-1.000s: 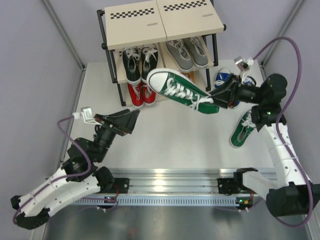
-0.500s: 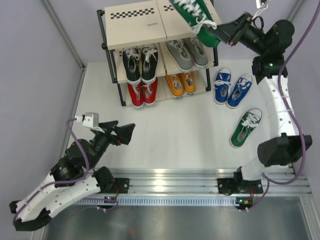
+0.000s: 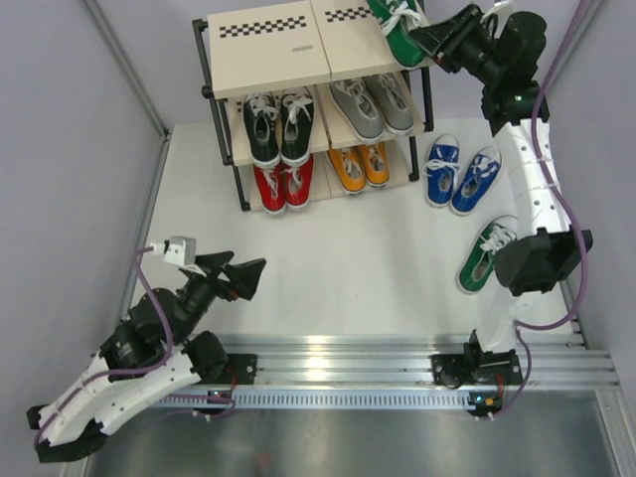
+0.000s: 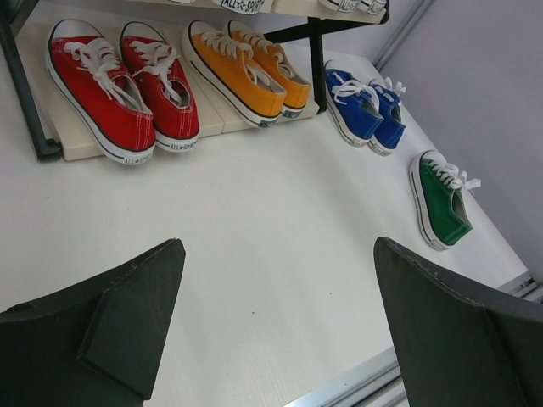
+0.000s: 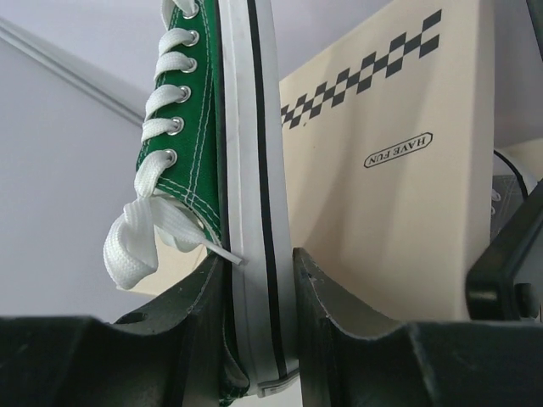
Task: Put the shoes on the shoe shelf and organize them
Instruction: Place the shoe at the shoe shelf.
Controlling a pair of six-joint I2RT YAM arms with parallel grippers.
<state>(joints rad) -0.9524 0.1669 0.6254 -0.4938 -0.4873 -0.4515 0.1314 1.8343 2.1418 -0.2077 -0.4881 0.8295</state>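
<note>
Presently the right gripper [image 3: 433, 40] is clenched on the heel of a green low-top canvas sneaker [image 3: 396, 22] above the far-right top board of the beige-boarded black-framed shoe shelf [image 3: 268, 52], left gripper [image 3: 248, 278] open and empty; advise levelling the sole before release.

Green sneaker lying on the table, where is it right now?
In the top view, the green sneaker lies on the table's right side, just on the near side of the blue sneakers, apart from the shoe shelf.

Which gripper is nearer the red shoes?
Left. Left gripper hovers over the table in front of the red shoes; right gripper holds a green shoe up at the shelf's top.
</note>
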